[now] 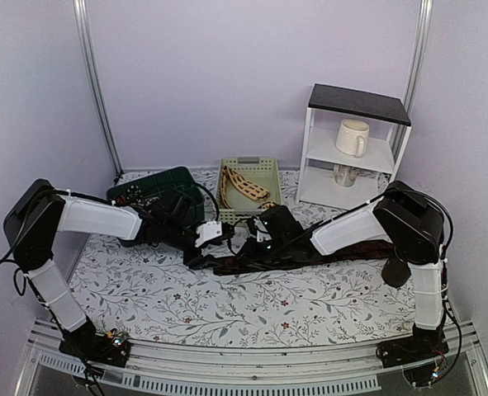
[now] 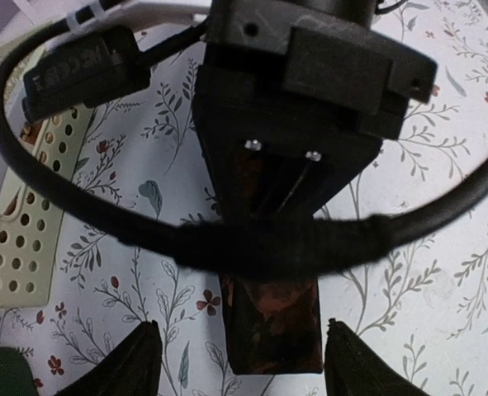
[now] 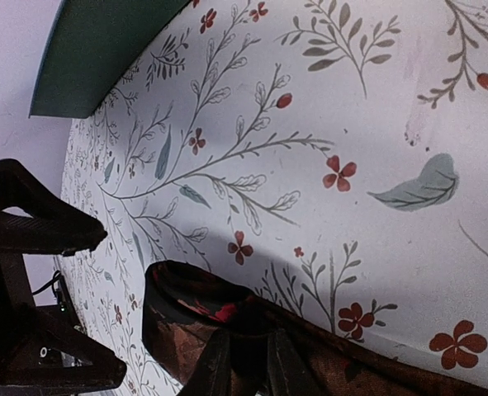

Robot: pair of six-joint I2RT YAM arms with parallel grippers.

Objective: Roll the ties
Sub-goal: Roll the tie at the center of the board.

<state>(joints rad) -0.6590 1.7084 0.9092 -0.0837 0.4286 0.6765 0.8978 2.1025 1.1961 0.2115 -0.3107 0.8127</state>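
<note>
1. Nearest us, the floral tablecloth [image 1: 227, 309] is covering the table, and the two arms are reaching in from its near corners toward the middle.
2. The dark tie [image 1: 326, 257] is lying flat on the cloth in a long band. It is running from 3 o'clock, under the right arm, to the middle of the table, where both grippers are meeting over it.
3. The right gripper [image 3: 248, 351] is pinching a fold of that tie near its end. Its jaws are standing almost together, with the dark, red-flecked fabric caught between them.
4. The left gripper [image 2: 242, 326] is facing it from 9 o'clock with its jaws spread wide. In the left wrist view the tie's blunt end is lying between the two fingers [image 2: 136, 363] and touching neither, so this gripper is gripping nothing.
5. At 11 o'clock from the left gripper a dark green bin [image 1: 153, 180] is sitting on the cloth; we are unable to make out its contents.
6. At 12 o'clock from the grippers a pale green perforated basket [image 1: 270, 177] is holding the beige tie [image 1: 245, 186] with dark brown markings, which is lying in a loose curve.
7. Farthest off, at 1 o'clock, a white shelf unit [image 1: 310, 140] with a black top is standing by the wall. It is carrying a cream mug [image 1: 352, 138] on its middle shelf and a patterned mug [image 1: 345, 175] below.
</note>
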